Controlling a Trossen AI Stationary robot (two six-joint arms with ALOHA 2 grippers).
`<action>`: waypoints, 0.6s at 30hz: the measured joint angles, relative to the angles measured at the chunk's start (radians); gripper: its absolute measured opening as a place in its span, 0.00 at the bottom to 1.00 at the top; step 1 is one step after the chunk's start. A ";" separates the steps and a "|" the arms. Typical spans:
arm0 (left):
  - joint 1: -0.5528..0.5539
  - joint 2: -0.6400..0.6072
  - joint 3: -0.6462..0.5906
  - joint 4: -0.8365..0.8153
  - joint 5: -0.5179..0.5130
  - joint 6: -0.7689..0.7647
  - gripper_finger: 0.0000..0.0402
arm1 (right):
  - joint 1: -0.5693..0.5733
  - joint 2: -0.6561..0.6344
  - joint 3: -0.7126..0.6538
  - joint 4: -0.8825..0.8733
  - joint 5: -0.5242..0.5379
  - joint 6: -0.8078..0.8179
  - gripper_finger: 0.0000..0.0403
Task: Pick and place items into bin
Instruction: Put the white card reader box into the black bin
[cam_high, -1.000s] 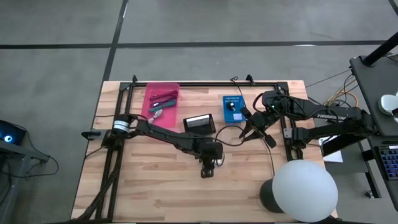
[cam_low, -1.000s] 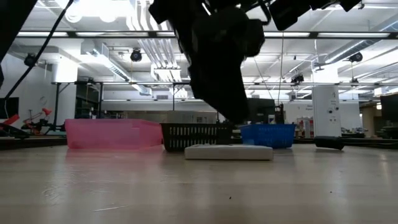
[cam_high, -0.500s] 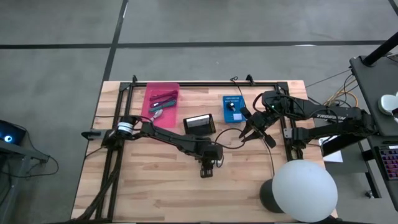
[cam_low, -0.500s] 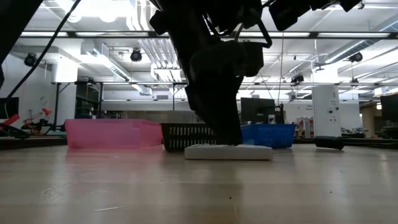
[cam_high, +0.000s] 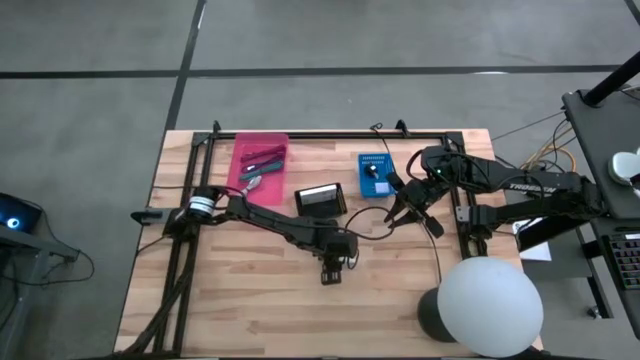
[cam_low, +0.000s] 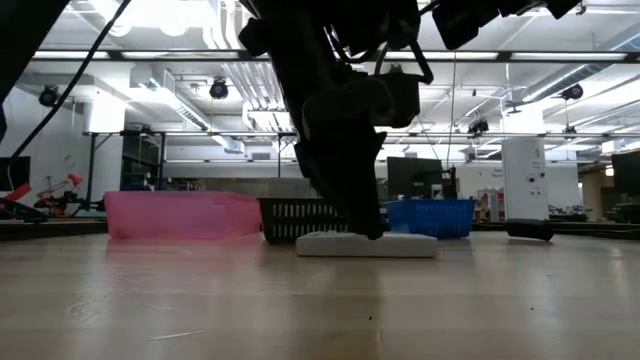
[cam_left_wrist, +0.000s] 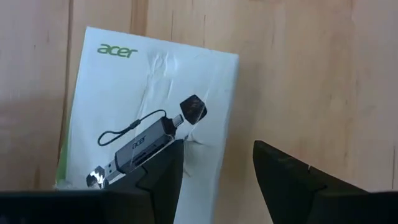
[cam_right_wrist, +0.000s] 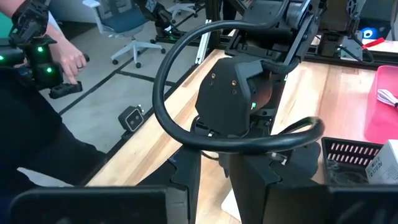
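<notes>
Two dark robot arms work over a wooden counter. The left gripper hangs low over a white flat Acer packet that lies on the counter, showing a printed USB card reader on its face. Its jaws are open and hold nothing. One finger sits over the packet's face and the other over bare wood just past the packet's long edge, so that edge lies between the jaws. The packet's long axis runs forward, away from the wrist, roughly square to the line on which the jaws close. In the low view the packet lies flat with the dark gripper reaching down to its top; actual contact cannot be told.

The right gripper waits well apart, beside a blue bin; its jaws appear open and empty. A pink bin holding pen-like sticks and a black bin sit beyond the left gripper. The left arm is clearly the nearer one, so the pick looks like its job.
</notes>
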 joint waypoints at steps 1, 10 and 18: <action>0.000 0.000 -0.004 0.002 0.000 -0.001 0.44 | 0.000 0.000 0.000 0.000 0.000 0.000 0.17; 0.001 0.025 -0.045 0.049 -0.005 -0.028 0.43 | 0.000 0.000 0.000 0.000 0.000 0.003 0.17; 0.001 0.036 -0.066 0.055 -0.006 -0.033 0.17 | 0.000 0.000 0.000 0.000 0.000 0.003 0.17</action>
